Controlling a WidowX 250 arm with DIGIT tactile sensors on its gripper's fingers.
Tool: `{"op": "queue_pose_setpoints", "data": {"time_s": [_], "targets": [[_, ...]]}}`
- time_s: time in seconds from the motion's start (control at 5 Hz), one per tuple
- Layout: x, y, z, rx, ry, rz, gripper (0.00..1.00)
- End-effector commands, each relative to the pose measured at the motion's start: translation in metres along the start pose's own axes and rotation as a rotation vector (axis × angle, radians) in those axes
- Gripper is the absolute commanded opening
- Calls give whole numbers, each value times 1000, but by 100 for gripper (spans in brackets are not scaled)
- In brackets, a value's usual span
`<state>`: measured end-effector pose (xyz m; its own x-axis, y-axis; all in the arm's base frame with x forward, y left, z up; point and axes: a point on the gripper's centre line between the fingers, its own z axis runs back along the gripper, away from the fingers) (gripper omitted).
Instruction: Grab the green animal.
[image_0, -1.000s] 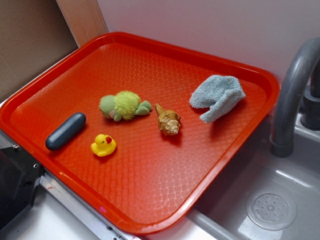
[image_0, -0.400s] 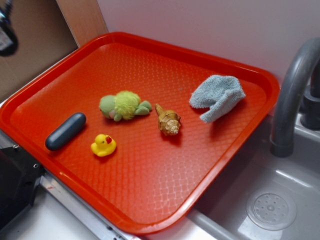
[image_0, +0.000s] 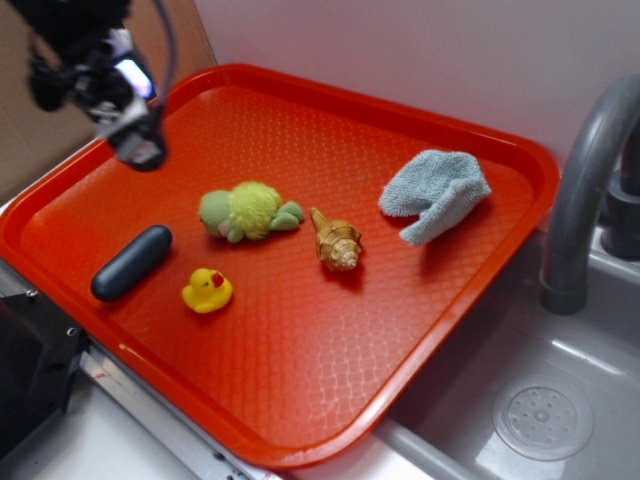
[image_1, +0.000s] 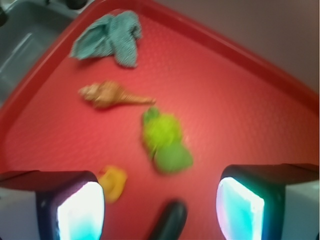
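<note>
Red plastic tray (image_0: 300, 400) is sitting beside a grey sink (image_0: 560, 420) and faucet (image_0: 580, 190), against a pale wall. Near its middle, the green animal (image_0: 247, 211) is lying between a seashell (image_0: 335, 241), a yellow duck (image_0: 207, 290) and a dark capsule (image_0: 131, 262); a blue cloth (image_0: 435, 192) is resting farther off. Over the tray's far-left corner, the gripper (image_1: 160, 200) is hovering, fingers spread and empty.

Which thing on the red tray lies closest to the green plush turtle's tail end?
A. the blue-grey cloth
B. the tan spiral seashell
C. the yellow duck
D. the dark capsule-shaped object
B: the seashell lies just beside the turtle at its tail flippers, nearly touching, while the duck, the dark capsule and the cloth sit clearly farther off on the tray.
</note>
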<state>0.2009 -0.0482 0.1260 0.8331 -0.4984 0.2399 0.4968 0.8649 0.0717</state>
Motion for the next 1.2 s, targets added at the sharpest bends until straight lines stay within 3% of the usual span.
{"op": "queue_pose_setpoints", "data": {"time_s": [0.0,0.2,0.8,1.0], "targets": [[15,6,-54,15,76,-79,100],[11,5,-76,19,127,-110,100],[4,3,-103,-23,166,-188,100],[4,7,-102,-38,158,-180,0]]}}
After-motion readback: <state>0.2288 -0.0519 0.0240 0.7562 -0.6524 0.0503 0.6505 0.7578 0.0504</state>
